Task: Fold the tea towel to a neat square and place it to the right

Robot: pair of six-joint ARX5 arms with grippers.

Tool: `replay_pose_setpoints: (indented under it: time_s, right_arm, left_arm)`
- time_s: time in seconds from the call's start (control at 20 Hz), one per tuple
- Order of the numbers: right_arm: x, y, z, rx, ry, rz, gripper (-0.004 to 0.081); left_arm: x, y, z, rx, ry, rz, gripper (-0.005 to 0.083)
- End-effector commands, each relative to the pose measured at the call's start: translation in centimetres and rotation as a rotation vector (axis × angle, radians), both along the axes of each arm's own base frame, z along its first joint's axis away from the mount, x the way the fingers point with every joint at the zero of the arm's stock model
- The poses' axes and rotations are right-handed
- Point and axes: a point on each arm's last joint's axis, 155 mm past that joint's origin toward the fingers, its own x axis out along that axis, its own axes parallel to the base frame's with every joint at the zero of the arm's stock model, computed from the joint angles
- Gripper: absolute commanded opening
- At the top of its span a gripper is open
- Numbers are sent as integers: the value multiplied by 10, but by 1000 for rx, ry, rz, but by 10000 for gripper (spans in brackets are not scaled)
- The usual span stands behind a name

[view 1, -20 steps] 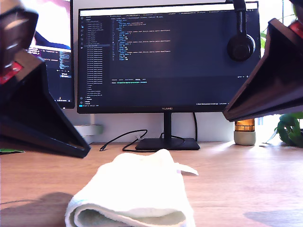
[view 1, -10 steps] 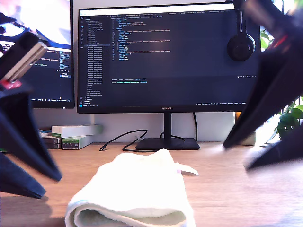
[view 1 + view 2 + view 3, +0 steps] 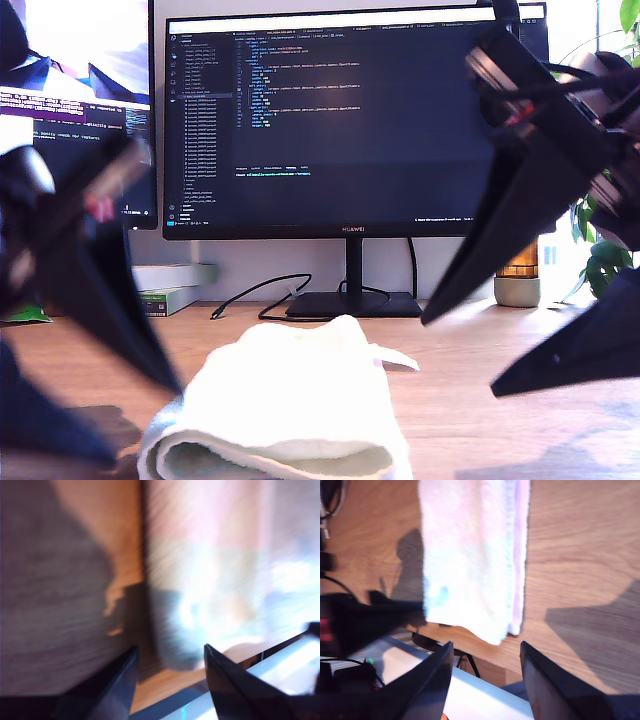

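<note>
Exterior view: tea towel (image 3: 290, 405) lies folded on the tabletop (image 3: 480, 400), center. First wrist view: my first end effector (image 3: 170, 680) spread wide (blurry). Second wrist view: my second end effector (image 3: 485, 672) wide too, nothing held. Pinch matching corners, w/ edges aligned.

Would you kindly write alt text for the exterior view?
A folded white tea towel lies on a wooden desk, with two dark open grippers, motion-blurred, poised above it on either side. A monitor showing code stands behind.
</note>
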Motion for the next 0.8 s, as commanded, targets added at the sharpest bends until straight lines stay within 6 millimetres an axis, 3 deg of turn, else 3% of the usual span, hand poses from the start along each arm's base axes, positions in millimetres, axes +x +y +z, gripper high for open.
replay_pose_setpoints:
  time_s: [0.0,0.25,0.55,0.65,0.75]
  right_arm:
    - [-2,-2,-6,-7,3,3,387]
    - [-2,-2,-6,-13,-11,13,387]
    - [2,-5,-7,-25,-24,-5,387]
    - [2,-5,-7,-25,-24,-5,387]
    - [2,-5,-7,-25,-24,-5,387]
  left_arm:
    - [1,-4,-1,-11,12,-5,373]
    - [5,-10,-1,-32,4,-4,373]
    - [0,-10,-20,0,58,-16,363]
    - [2,-13,-18,-15,46,-21,228]
    - [5,-17,-15,-29,18,-34,18]
